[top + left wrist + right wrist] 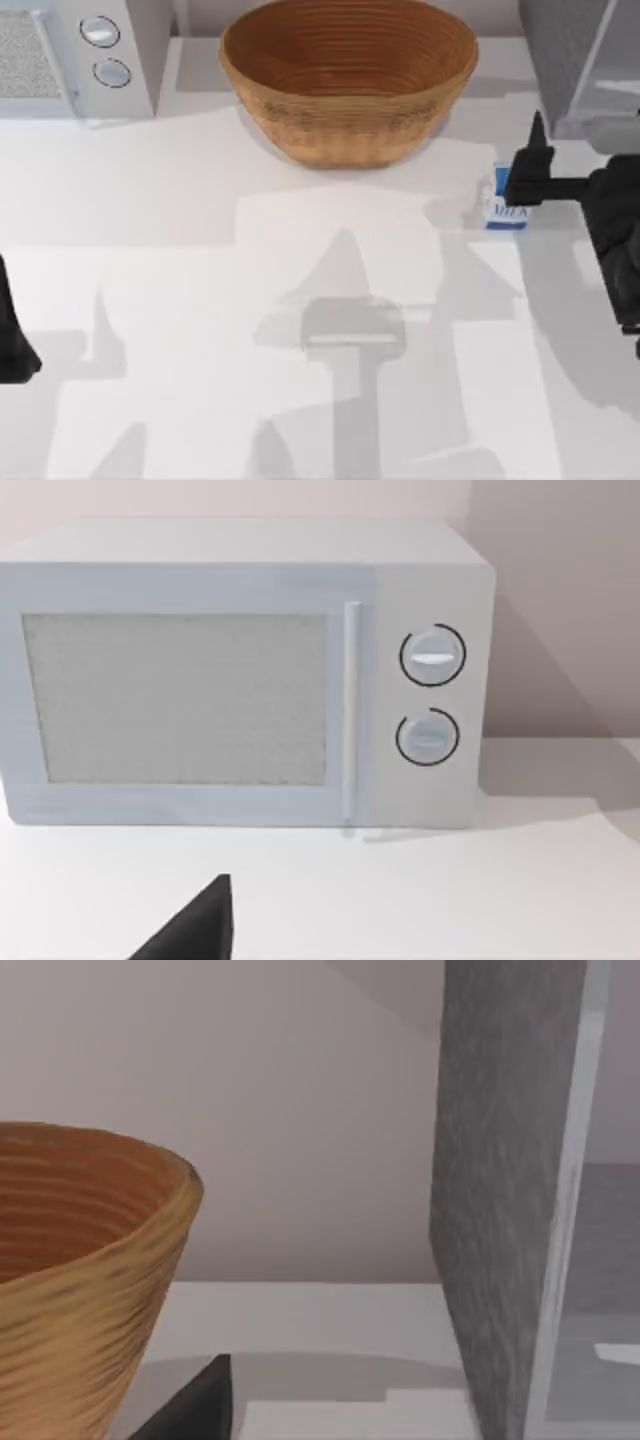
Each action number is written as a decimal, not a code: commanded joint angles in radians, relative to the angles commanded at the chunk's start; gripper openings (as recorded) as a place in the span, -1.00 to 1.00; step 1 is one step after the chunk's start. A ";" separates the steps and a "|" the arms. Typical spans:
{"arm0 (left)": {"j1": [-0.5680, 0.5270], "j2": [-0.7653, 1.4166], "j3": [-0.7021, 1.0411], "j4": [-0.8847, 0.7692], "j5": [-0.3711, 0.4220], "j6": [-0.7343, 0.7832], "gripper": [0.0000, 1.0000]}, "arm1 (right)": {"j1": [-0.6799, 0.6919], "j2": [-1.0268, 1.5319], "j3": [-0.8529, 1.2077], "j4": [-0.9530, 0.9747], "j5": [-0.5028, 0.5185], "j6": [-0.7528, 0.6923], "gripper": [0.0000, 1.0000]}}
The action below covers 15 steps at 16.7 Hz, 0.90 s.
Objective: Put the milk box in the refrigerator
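The milk box [503, 203], a small white carton with a blue top and blue lettering, stands on the table at the right, in front of the refrigerator [565, 60]. My right gripper [536, 140] hangs low just right of the carton, pointing toward the back, and its black body overlaps the carton's right edge. It is open and holds nothing. One dark fingertip [195, 1405] shows in the right wrist view, with the refrigerator's grey side [500, 1190] ahead. My left gripper [12, 340] stays parked at the table's left edge, open; its fingertip [195, 925] shows in the left wrist view.
A large wicker bowl [348, 75] stands at the back centre, also seen close by as the wicker bowl [80, 1260] in the right wrist view. A light-grey microwave [75, 55] with two round knobs [432, 695] fills the back left. The white table [300, 300] spreads in front.
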 joint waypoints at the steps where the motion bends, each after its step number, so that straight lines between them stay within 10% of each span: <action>1: 0.000 0.000 0.000 0.000 0.000 0.000 1.00 | 0.016 0.095 0.025 0.069 0.019 -0.001 1.00; 15: 0.000 0.000 0.000 0.000 0.000 0.000 1.00 | 0.109 0.712 0.188 0.523 0.143 -0.011 1.00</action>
